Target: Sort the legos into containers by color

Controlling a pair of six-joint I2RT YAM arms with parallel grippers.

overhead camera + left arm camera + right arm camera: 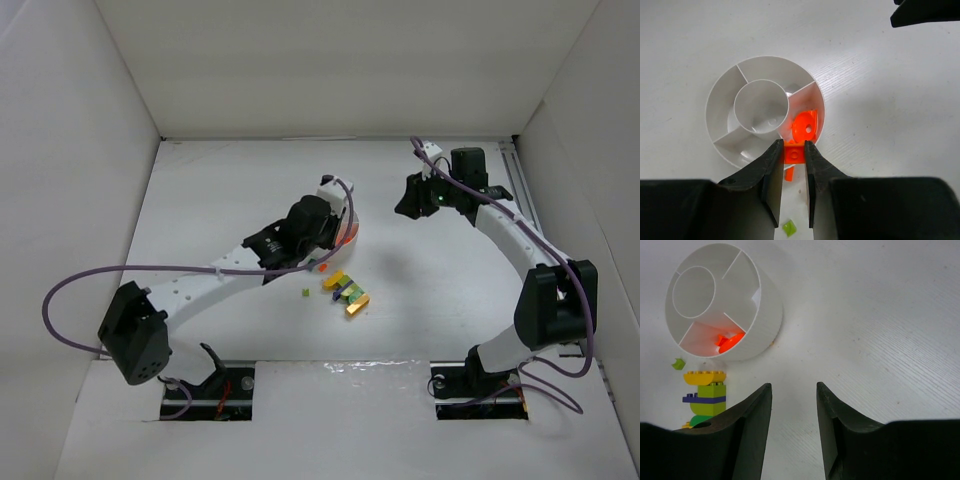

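My left gripper [794,150] is shut on a small orange-red lego [794,153], held over the near rim of the round white divided dish [720,102]. An orange round lego [805,125] lies in the wedge container just beyond it. Another orange bit [789,173] and a tiny green bit [788,228] lie on the table below the fingers. A joined clump of yellow, green and purple legos [346,292] sits in front of the dish. My right gripper [794,387] hangs open and empty over bare table to the right of the dish [765,305] and the clump [707,395].
White walls enclose the table on the left, back and right. The left arm's purple cable [70,290] loops out at the left. The right arm [520,240] arches along the right side.
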